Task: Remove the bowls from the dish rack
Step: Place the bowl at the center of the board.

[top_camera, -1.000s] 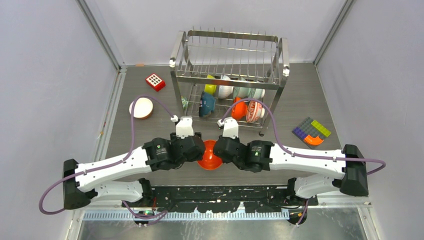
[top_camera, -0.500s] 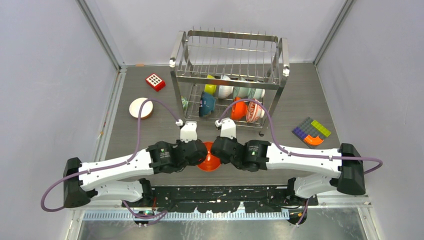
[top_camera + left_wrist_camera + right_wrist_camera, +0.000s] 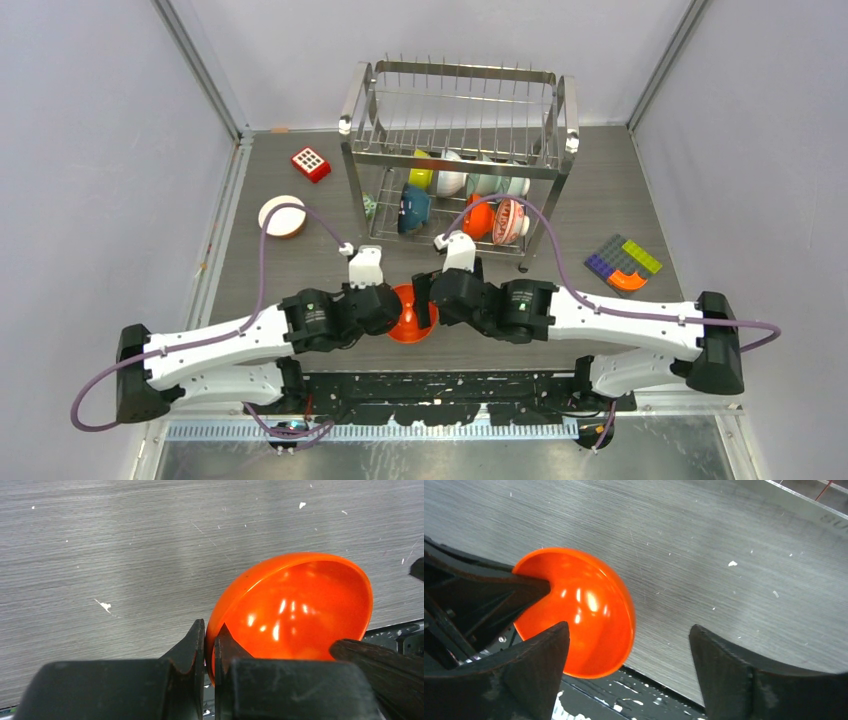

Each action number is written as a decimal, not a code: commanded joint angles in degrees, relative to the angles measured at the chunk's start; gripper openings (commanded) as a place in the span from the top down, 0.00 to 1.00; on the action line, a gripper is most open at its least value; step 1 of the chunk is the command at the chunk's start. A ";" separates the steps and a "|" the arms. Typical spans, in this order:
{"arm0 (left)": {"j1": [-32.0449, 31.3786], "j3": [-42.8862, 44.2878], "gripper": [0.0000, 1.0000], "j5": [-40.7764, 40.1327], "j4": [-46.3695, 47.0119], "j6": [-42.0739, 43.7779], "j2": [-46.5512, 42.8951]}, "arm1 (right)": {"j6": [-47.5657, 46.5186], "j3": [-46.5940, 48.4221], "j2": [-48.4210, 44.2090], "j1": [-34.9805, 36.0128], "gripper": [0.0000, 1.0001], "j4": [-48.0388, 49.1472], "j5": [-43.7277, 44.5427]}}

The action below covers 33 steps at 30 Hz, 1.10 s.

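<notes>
In left end effector point(image 3: 210, 630), orange bowl point(image 3: 300, 605)

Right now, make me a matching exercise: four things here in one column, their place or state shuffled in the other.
1. glossy orange bowl
2. right gripper
3. flat coloured toy bricks
4. red square block with white dots

a. on table, left of steel wire dish rack
b. rim pinched by left gripper
c. jaws open
d. on table, right of rack

Pairs: 1-b, 2-c, 3-d, 4-a
</notes>
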 commanded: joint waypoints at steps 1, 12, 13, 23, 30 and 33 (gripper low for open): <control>0.26 1.07 1.00 -5.81 -0.57 -0.92 -3.25 | -0.65 2.10 -4.90 0.27 0.01 1.04 1.94; 15.31 -2.08 1.00 -2.27 -5.21 -1.05 -10.41 | -5.41 -2.87 -20.42 0.27 0.00 -0.44 15.30; 17.24 -2.76 1.00 -1.71 -5.15 -1.14 -11.71 | -5.39 -4.29 -21.81 0.27 0.00 0.26 16.11; 33.81 -4.57 1.00 2.04 -7.55 -0.64 -14.32 | -5.84 -17.43 -31.21 0.27 0.00 10.82 20.21; 46.18 -5.62 1.00 7.92 -2.99 1.90 -11.69 | -4.99 -19.39 -29.35 0.22 0.00 11.92 19.64; 51.35 -6.79 1.00 11.51 0.16 1.81 -10.88 | -4.86 -19.62 -28.46 0.23 0.00 12.09 19.51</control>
